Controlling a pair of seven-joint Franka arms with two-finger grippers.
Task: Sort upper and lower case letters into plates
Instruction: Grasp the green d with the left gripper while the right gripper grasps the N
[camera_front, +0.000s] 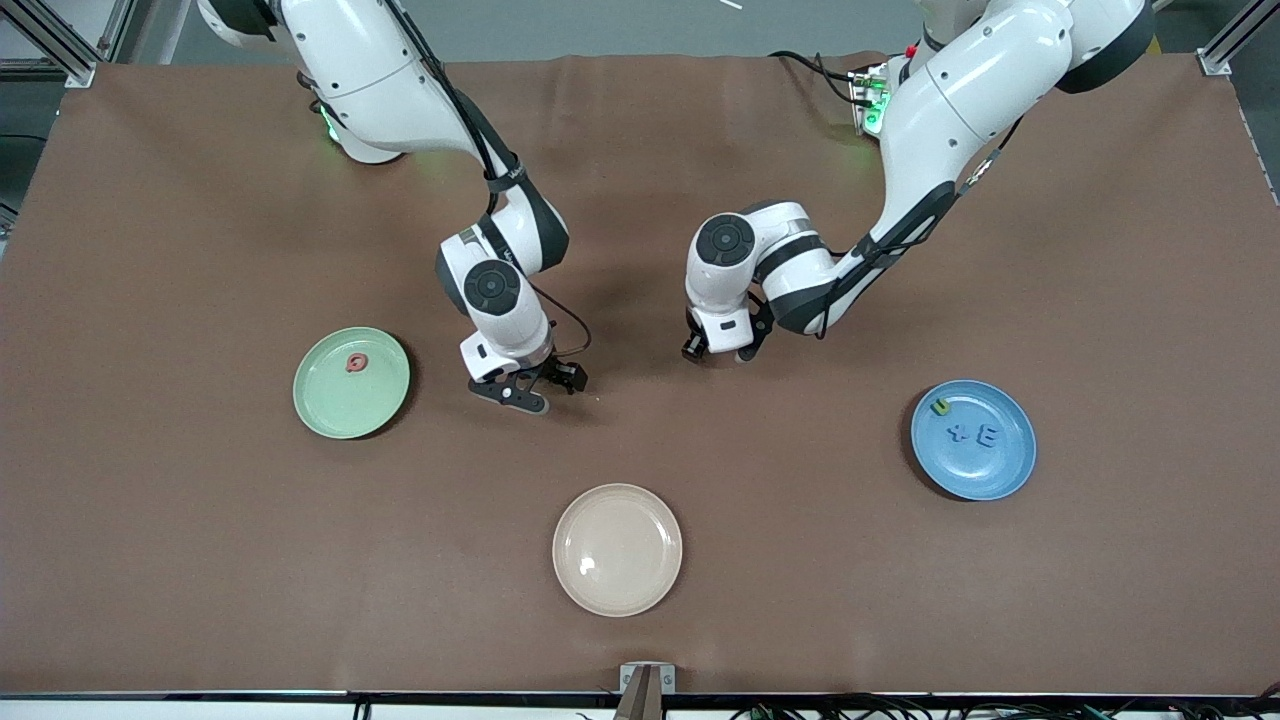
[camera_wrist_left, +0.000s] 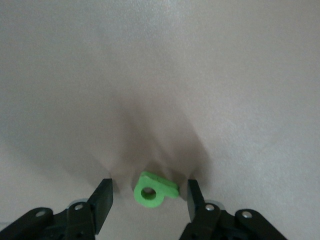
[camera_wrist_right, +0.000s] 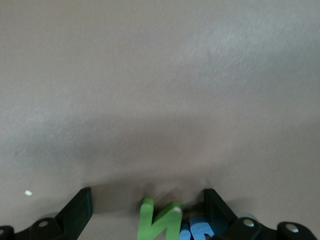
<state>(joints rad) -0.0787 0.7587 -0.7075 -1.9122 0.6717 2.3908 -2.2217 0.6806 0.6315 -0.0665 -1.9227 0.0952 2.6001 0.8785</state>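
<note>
On the brown table (camera_front: 200, 560), mid-sort, both arms are bent down toward its middle between the two sorting plates.

At the right arm's end lies the mint-green plate (camera_front: 330, 410), holding one red letter (camera_front: 356, 362). Just beside it, toward the table's centre, the right gripper (camera_front: 527, 385) is low over the cloth, pointing almost straight down. Its fingers (camera_wrist_right: 80, 207) stand wide apart, and its wrist view shows a green letter (camera_wrist_right: 159, 221) leaning against a blue letter (camera_wrist_right: 197, 232) between them — nothing gripped, the jaws apparently spread to take in one piece.

Nearest the front camera, the cream plate (camera_front: 617, 590) is bare; it looks to be the plate the pieces were tipped from, though that is a judgement.

Next comes the left gripper (camera_front: 716, 345), pointing almost straight down, forearm folded back toward its base. A small green looped letter (camera_wrist_left: 152, 191) lies flat on the cloth between its fingers (camera_wrist_left: 102, 202), a gap showing on either side — partly open, bracketing the piece without touching it, seemingly set to pinch.

At the left arm's end, the blue plate (camera_front: 990, 475) holds a yellow-green letter (camera_front: 940, 406) and two blue ones (camera_front: 975, 435), among them an E.
</note>
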